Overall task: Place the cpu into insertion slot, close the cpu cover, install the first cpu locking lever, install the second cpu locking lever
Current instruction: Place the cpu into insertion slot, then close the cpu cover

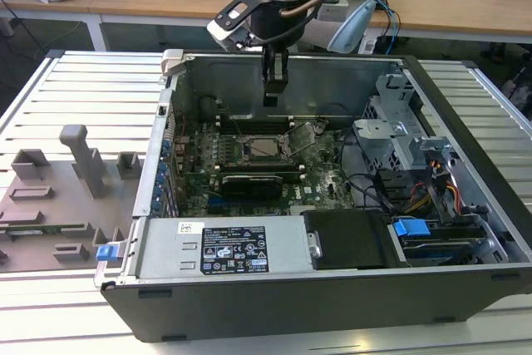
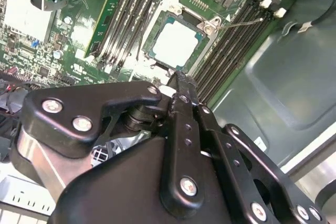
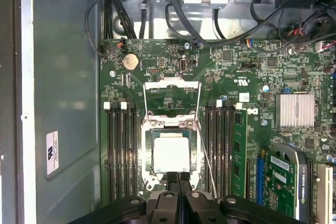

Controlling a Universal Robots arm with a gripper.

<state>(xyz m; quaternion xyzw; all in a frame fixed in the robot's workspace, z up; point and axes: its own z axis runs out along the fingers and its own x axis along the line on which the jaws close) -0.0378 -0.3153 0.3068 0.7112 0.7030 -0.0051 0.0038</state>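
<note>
An open computer case (image 1: 465,164) holds a green motherboard (image 3: 236,77). The gripper (image 3: 178,178) hangs above it, apart from the board. Its fingers (image 3: 172,183) are pressed together and hold nothing. Just beyond the fingertips, the cpu (image 3: 170,155) lies seated in the insertion slot (image 3: 169,121). Past the slot, the cpu cover (image 3: 172,83) stands swung open. A thin wire lever (image 3: 206,156) slants beside the fingers. Black memory slots (image 3: 121,150) flank both sides, and a graphics card (image 3: 286,177) sits farther off.
</note>
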